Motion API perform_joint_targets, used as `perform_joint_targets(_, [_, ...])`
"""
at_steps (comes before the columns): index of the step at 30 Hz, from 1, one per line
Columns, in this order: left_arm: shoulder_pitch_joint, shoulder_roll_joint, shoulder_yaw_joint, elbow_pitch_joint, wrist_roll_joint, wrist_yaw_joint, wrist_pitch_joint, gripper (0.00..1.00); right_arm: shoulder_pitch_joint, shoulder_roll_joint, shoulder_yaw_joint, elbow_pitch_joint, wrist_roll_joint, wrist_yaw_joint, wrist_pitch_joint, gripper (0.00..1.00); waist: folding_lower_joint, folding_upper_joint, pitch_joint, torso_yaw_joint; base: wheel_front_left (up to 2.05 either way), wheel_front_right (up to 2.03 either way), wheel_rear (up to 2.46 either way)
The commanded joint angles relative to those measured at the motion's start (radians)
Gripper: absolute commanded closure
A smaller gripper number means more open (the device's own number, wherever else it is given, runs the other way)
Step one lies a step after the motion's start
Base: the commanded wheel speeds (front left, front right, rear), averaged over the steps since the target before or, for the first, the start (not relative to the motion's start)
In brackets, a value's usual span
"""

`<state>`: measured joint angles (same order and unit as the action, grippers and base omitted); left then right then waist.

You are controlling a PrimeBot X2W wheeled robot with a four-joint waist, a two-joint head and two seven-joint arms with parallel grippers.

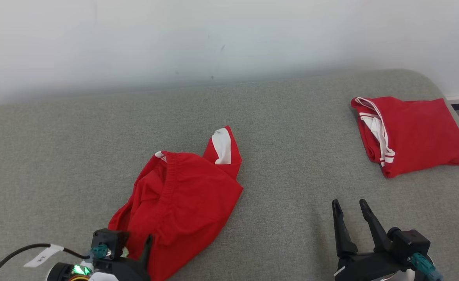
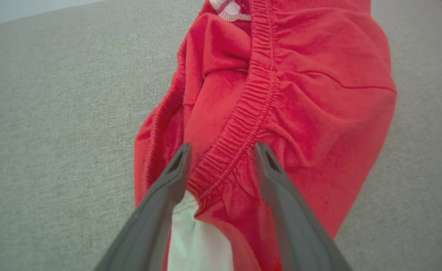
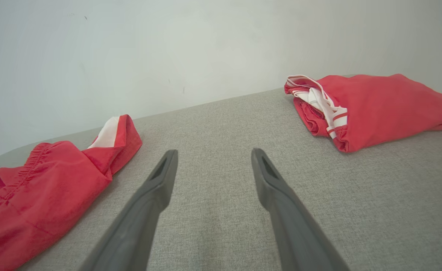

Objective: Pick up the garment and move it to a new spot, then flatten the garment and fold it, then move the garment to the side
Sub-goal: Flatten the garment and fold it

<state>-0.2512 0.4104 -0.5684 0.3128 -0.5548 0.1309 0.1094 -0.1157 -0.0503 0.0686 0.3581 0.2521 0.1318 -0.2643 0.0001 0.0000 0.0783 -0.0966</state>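
Note:
A crumpled red garment (image 1: 182, 195) with an elastic waistband and white patches lies left of centre on the grey padded surface (image 1: 284, 136). My left gripper (image 1: 137, 248) sits at its near end, open. In the left wrist view the two fingers of the left gripper (image 2: 224, 148) stand apart on either side of the garment's (image 2: 311, 94) gathered waistband without pinching it. My right gripper (image 1: 349, 203) is open over bare surface to the garment's right, holding nothing. The right wrist view shows the right gripper (image 3: 214, 152) with the garment (image 3: 47, 180) far to its left.
A second red garment (image 1: 417, 132), folded with white trim showing, lies at the far right near the surface's rounded edge and appears as the folded garment (image 3: 386, 105) in the right wrist view. A pale wall (image 1: 229, 39) backs the surface. Bare grey surface separates the two garments.

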Motion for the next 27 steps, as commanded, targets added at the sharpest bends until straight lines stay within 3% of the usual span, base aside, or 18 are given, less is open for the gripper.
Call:
perform_joint_targets(1, [-0.010, -0.005, 0.001, 0.003, 0.000, -0.005, -0.006, 1.00, 0.012, 0.000, -0.001, 0.000, -0.004, -0.002, -0.001, 0.00, -0.0001, 0.0000, -0.005, 0.004, 0.00, 0.00, 0.00])
perform_joint_targets(6, [-0.018, -0.014, 0.012, 0.021, -0.019, -0.016, -0.046, 1.00, 0.014, 0.000, -0.006, 0.000, -0.007, -0.002, -0.001, 0.00, -0.0001, 0.0000, -0.025, 0.024, 0.00, 0.00, 0.00])
perform_joint_targets(10, [-0.020, 0.002, 0.046, 0.000, -0.024, 0.005, -0.091, 1.00, 0.025, 0.000, -0.007, 0.001, -0.008, -0.002, -0.001, 0.00, -0.0001, 0.0000, -0.037, 0.045, 0.00, 0.00, 0.00])
perform_joint_targets(14, [0.005, 0.018, 0.040, -0.046, -0.036, -0.009, -0.065, 1.00, 0.030, 0.000, -0.004, 0.001, -0.004, -0.002, -0.001, 0.00, -0.0001, 0.0000, -0.039, 0.063, 0.00, 0.00, 0.00])
perform_joint_targets(15, [0.002, 0.025, 0.035, -0.060, -0.026, -0.015, -0.062, 0.73, 0.030, 0.000, -0.004, 0.000, -0.004, -0.002, -0.001, 0.00, -0.0001, 0.0000, -0.038, 0.065, 0.00, 0.00, 0.00])
perform_joint_targets(16, [-0.005, 0.028, 0.030, -0.072, -0.019, -0.017, -0.061, 0.03, 0.030, 0.000, -0.003, -0.001, -0.004, -0.002, -0.001, 0.00, -0.0001, 0.0000, -0.036, 0.067, 0.00, 0.00, 0.00])
perform_joint_targets(27, [-0.102, 0.038, -0.079, -0.080, 0.003, -0.099, 0.106, 0.00, 0.033, 0.000, -0.013, 0.001, -0.020, -0.002, -0.001, 0.00, -0.0001, 0.0000, -0.029, 0.069, 0.00, 0.00, 0.00])
